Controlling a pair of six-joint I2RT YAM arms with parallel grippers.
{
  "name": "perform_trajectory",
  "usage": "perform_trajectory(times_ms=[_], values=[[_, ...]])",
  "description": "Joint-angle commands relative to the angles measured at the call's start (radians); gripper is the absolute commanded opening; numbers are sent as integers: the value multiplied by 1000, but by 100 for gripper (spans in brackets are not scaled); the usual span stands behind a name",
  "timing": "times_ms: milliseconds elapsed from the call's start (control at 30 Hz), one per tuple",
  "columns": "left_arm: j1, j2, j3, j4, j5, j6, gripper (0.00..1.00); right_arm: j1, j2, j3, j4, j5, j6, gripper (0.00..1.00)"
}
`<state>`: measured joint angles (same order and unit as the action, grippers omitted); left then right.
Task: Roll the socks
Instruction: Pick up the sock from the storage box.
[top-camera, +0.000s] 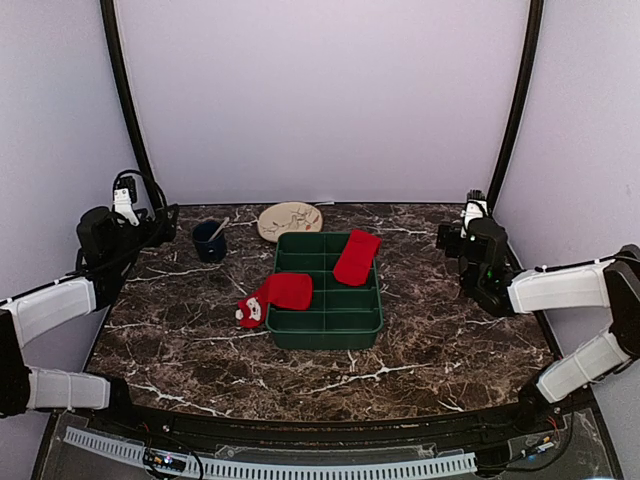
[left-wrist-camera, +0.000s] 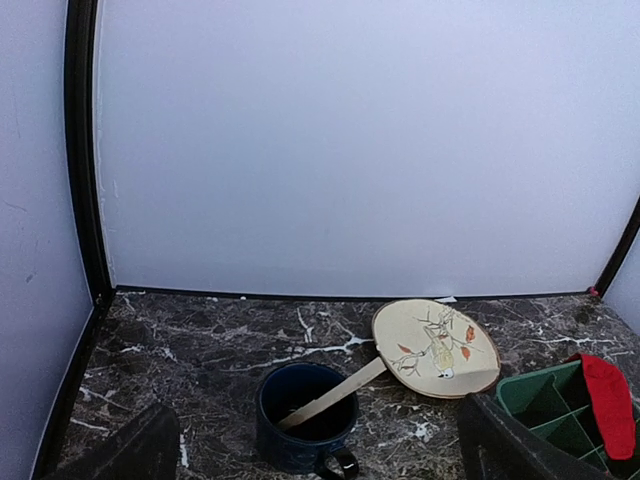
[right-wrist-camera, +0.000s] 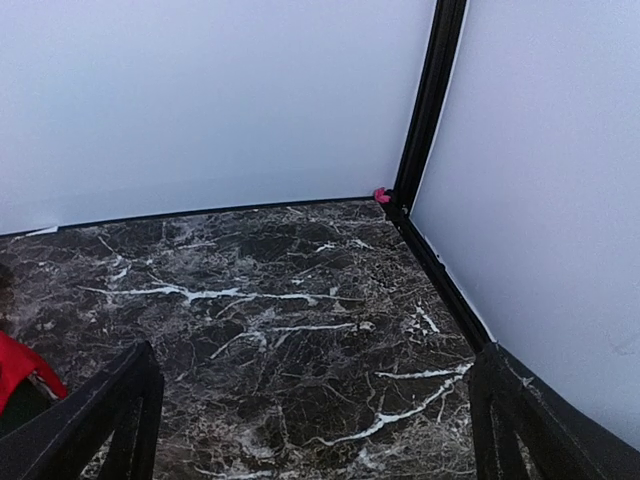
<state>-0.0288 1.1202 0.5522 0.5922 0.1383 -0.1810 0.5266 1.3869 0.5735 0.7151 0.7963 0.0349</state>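
Note:
Two bright red socks lie flat at the green tray (top-camera: 327, 322). One sock (top-camera: 356, 257) rests across the tray's back right corner. The other sock (top-camera: 287, 291) drapes over the tray's left rim, its white patterned end (top-camera: 249, 313) on the table. My left gripper (top-camera: 165, 224) hovers open at the far left, well away from the socks; in its wrist view (left-wrist-camera: 318, 405) nothing is between the fingers and one sock (left-wrist-camera: 608, 400) shows at the right edge. My right gripper (top-camera: 449, 238) stands open at the far right, empty (right-wrist-camera: 318, 350), with a bit of red sock (right-wrist-camera: 15, 365) at the left edge.
A dark blue mug (top-camera: 208, 241) stands left of the tray, in front of my left gripper. A round cream patterned disc (top-camera: 290, 221) lies behind the tray, and a separate wooden stick rests in the mug (left-wrist-camera: 305, 420). White walls and black frame posts close in the marble table.

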Motion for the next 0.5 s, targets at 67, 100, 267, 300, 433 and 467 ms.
perform_trajectory(times_ms=[67, 100, 267, 300, 433, 467], values=[[-52, -95, 24, -31, -3, 12, 99, 23, -34, -61, 235, -4, -4, 100], [-60, -98, 29, -35, 3, 12, 99, 23, -48, -73, 254, -120, -28, 100], [-131, -71, 73, -73, 22, 11, 99, 23, -31, 86, 43, -255, 81, 87], [-160, -61, 89, -97, 1, 22, 99, 23, -20, 127, -16, -273, 124, 81], [-301, -1, 146, -154, -98, 71, 99, 25, 26, 264, -207, -315, 320, 71], [-329, 22, 168, -172, -115, 83, 99, 25, 40, 295, -244, -327, 374, 70]])
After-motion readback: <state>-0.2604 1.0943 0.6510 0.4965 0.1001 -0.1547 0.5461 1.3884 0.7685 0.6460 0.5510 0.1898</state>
